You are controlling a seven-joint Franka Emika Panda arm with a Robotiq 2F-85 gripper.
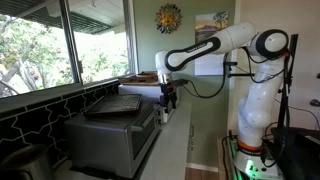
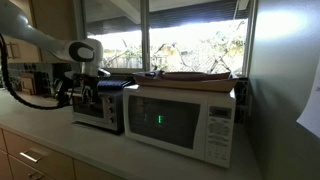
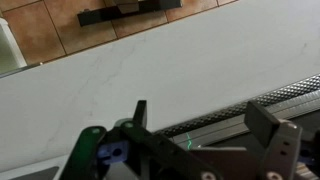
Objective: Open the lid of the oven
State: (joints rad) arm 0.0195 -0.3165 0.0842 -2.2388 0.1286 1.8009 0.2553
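The dark grey oven [image 2: 108, 112] stands on the counter left of a white microwave; it also shows in an exterior view [image 1: 143, 93] as the nearer box. Its lid [image 2: 100, 108] faces front and looks shut. My gripper [image 2: 82, 93] hangs right in front of the lid's upper part, and it also shows in an exterior view [image 1: 168, 96]. In the wrist view the gripper [image 3: 205, 128] is open, its two dark fingers wide apart. A dark metal strip of the lid [image 3: 225, 112] lies between them. I cannot tell whether the fingers touch it.
The white microwave [image 2: 185, 122] stands right next to the oven with a flat tray [image 2: 190, 75] on top. That flat tray [image 1: 112, 105] shows nearer the camera. The pale countertop [image 3: 150, 60] runs in front. Windows are behind, and the robot base [image 1: 250, 120] is to the side.
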